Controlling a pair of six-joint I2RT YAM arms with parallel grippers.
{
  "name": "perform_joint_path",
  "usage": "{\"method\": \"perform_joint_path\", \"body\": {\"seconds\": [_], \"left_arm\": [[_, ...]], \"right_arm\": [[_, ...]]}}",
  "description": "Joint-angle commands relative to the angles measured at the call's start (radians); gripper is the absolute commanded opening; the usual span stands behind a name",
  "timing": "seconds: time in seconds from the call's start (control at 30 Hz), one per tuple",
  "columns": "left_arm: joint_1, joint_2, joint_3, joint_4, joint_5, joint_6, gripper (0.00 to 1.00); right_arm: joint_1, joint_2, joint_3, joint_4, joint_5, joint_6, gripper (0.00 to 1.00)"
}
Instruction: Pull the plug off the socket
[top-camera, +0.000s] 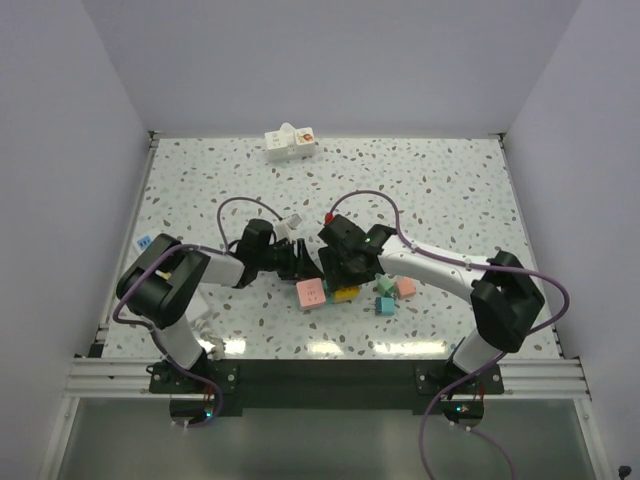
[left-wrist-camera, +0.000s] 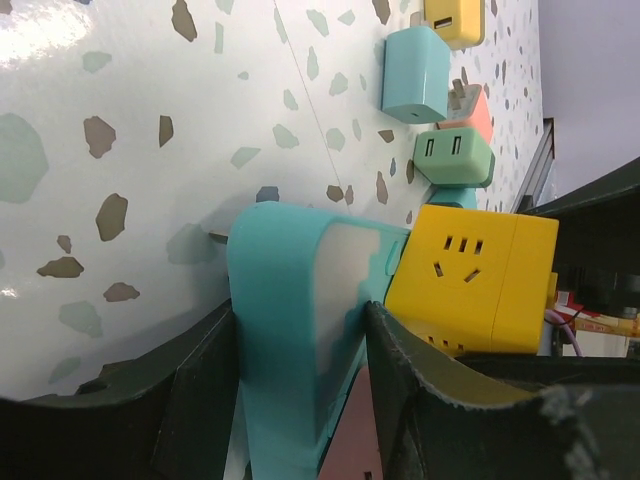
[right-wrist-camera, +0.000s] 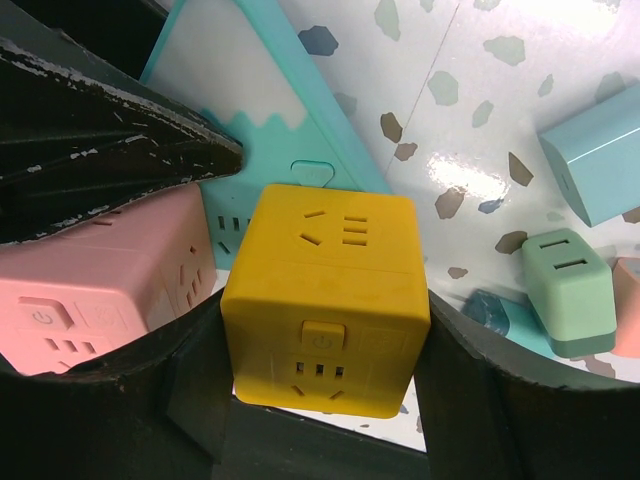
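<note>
A teal socket (left-wrist-camera: 300, 300) with a white face butts against the left face of a yellow cube plug (left-wrist-camera: 470, 275); they touch and look joined. My left gripper (left-wrist-camera: 300, 350) is shut on the teal socket, one finger on each side. My right gripper (right-wrist-camera: 325, 370) is shut on the yellow cube plug (right-wrist-camera: 325, 290), with the teal socket (right-wrist-camera: 250, 90) behind it. In the top view both grippers meet at the table's middle, left gripper (top-camera: 300, 262) and right gripper (top-camera: 340, 270), with the yellow plug (top-camera: 346, 293) just below them.
A pink cube socket (right-wrist-camera: 100, 280) lies against the teal one, also in the top view (top-camera: 311, 293). A light blue adapter (left-wrist-camera: 415, 75), a green adapter (left-wrist-camera: 455, 158) and a salmon one (top-camera: 405, 287) lie to the right. A white power strip (top-camera: 290, 143) sits at the far edge.
</note>
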Motion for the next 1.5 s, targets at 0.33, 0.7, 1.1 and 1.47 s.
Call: {"method": "perform_joint_path", "body": {"seconds": [0.33, 0.7, 1.1, 1.47], "left_arm": [[0.015, -0.049, -0.015, -0.105, -0.129, 0.038, 0.00], [0.084, -0.017, 0.013, -0.159, -0.166, 0.109, 0.00], [0.084, -0.092, 0.092, -0.290, -0.227, 0.167, 0.00], [0.083, -0.085, 0.132, -0.294, -0.215, 0.152, 0.00]], "right_arm": [[-0.040, -0.157, 0.123, 0.017, -0.021, 0.050, 0.00], [-0.117, -0.195, 0.190, -0.153, -0.107, -0.004, 0.00], [-0.258, -0.200, 0.388, -0.224, -0.357, -0.116, 0.00], [-0.174, -0.055, 0.209, -0.064, -0.348, -0.119, 0.00]]}}
